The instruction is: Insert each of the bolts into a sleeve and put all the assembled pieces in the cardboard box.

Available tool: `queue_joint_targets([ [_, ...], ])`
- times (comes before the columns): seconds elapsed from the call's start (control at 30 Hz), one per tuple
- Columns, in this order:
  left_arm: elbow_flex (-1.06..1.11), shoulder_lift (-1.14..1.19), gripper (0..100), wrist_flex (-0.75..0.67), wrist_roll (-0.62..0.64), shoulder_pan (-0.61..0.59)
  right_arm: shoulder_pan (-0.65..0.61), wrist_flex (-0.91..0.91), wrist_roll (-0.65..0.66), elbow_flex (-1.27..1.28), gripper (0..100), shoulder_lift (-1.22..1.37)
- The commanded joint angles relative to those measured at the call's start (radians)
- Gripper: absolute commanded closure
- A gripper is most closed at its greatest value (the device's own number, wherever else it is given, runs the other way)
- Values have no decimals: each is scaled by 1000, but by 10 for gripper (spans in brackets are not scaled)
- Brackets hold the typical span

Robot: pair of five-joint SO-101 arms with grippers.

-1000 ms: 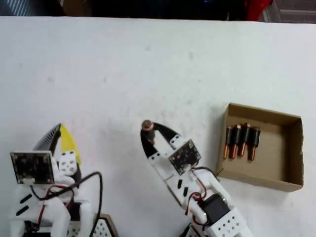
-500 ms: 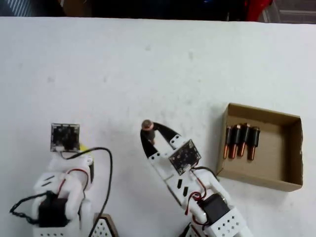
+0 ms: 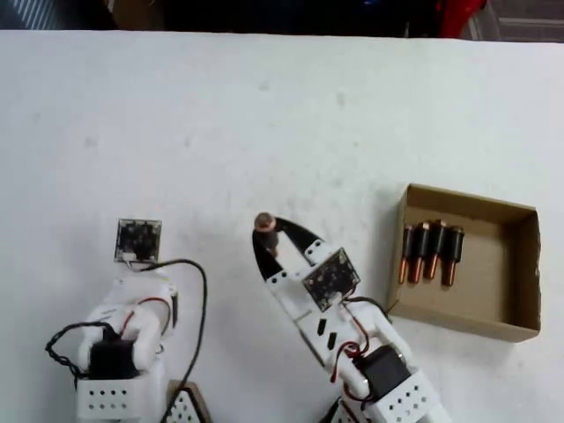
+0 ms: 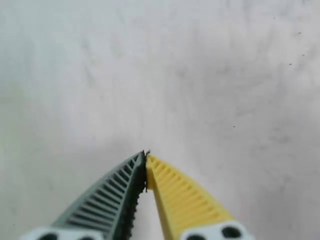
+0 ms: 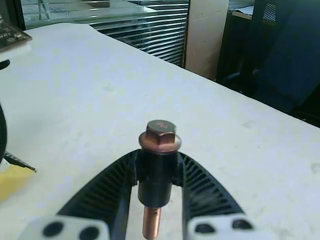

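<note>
Right fingers (image 5: 200,186) clamp the sleeve (image 5: 156,182), bolt (image 5: 160,134) seated; left fingers (image 4: 172,192) meet, empty. Stiff, smooth, likely light: best held by the sleeve.

The overhead camera looks almost straight down on the white tabletop (image 3: 264,115), from far edge to near edge. The left wrist camera sits behind the grey-and-yellow left gripper (image 4: 146,159), aimed down, close to the tabletop. The right wrist camera looks nearly level past the black right gripper (image 5: 157,167) toward the tabletop's far edge; its copper-headed bolt in a black sleeve (image 5: 159,150) shows from overhead too.
</note>
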Motion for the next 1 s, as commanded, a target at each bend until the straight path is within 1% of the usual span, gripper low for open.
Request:
queue_joint_targets([
  [0.0,0,-10,976,63,-9,2,10,1,12,9,978,-13],
  [0.17,0,-7,976,61,-9,4,10,1,12,9,978,-13],
  [0.37,0,-5,976,61,-9,99,10,1,12,9,978,-13],
  [0.43,0,-5,976,61,-9,124,13,28,14,9,981,-13],
  [0.53,0,-5,976,61,-9,110,41,91,14,6,981,-15],
  [0.73,0,-5,976,61,-9,51,124,191,14,-89,981,-15],
  [0.97,0,-5,976,61,-9,51,314,354,14,-295,981,-15],
])
